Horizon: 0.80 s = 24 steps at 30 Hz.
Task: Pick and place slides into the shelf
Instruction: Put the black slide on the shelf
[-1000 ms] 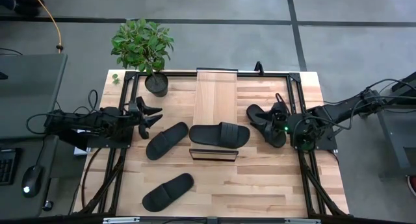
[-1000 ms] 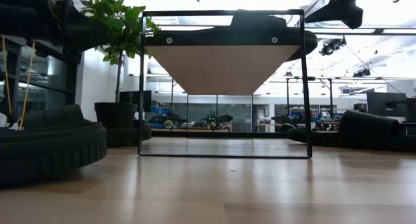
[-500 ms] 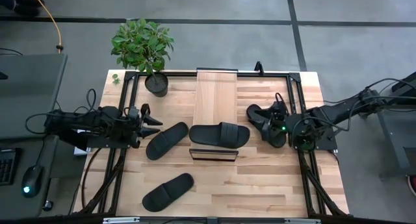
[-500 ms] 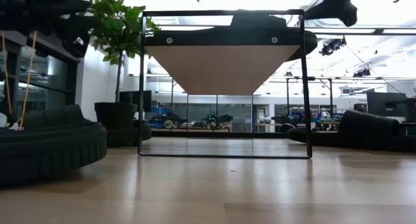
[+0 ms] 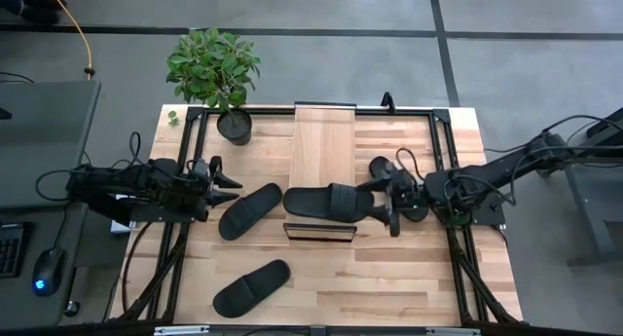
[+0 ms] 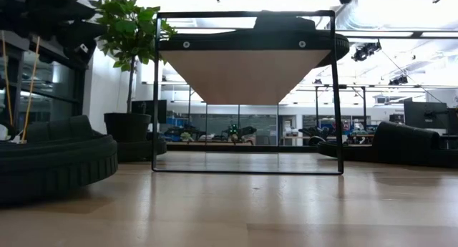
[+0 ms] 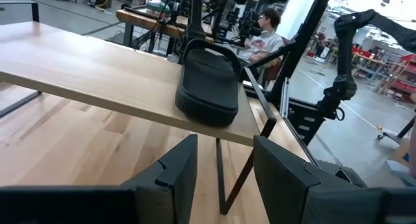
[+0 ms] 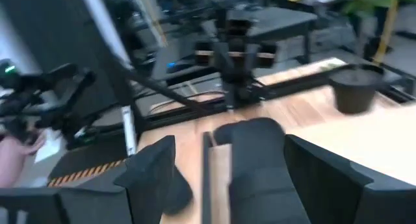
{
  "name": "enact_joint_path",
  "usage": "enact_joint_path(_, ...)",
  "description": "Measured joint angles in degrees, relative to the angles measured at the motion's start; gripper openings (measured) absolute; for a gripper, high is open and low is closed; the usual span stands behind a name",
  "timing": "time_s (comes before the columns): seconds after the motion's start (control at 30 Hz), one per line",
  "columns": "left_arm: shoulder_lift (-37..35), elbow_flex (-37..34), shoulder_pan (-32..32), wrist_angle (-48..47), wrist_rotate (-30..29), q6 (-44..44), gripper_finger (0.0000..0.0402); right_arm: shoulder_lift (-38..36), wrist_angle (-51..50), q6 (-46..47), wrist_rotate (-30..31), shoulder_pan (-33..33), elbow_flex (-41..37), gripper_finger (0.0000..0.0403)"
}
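A: High view first: how is the bench [image 5: 389,278] laid out?

B: A light wooden bench is seen, framed in dark metal. The shelf [image 5: 324,141] is set across its middle, running from the far edge towards the near side. A potted plant [image 5: 216,71] is placed at the far left corner.

A: And where are the slides found?

B: One slide [image 5: 329,201] is laid crosswise on the shelf's near end. A second slide [image 5: 249,209] is lying on the bench just left of the shelf, angled. A third slide [image 5: 251,286] is lying nearer the front edge, left of centre. A fourth slide [image 5: 401,188] is seen on the bench right of the shelf, partly covered by the right arm.

A: What is shown of the right pincer [image 5: 378,201]?

B: It is held at the right end of the slide on the shelf, with its fingers spread wide on either side of that end. Nothing is gripped by it; whether the sandal is touched cannot be told.

A: And the left pincer [image 5: 230,175]?

B: It is held over the bench's left side, beside the angled slide, pointing at the shelf. Its fingers are parted partway, and nothing is held between them.
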Motion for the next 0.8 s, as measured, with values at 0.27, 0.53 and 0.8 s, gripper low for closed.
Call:
enact_joint_path(0.27, 0.0, 0.0, 0.0, -0.1, -3.9, -0.2, 0.0134, 4.1, 2.1, -5.6, 1.6, -0.4, 0.0, 0.0277)
enact_joint_path(0.53, 0.0, 0.0, 0.0, -1.8, -6.6, -0.8, 0.0134, 0.5, -6.6, -4.7, 4.8, -1.0, 0.0, 0.0277)
enact_joint_path(0.8, 0.0, 0.0, 0.0, -1.8, -6.6, -0.8, 0.0134, -3.1, -26.7, -3.1, 13.2, 0.3, 0.0, 0.0277)
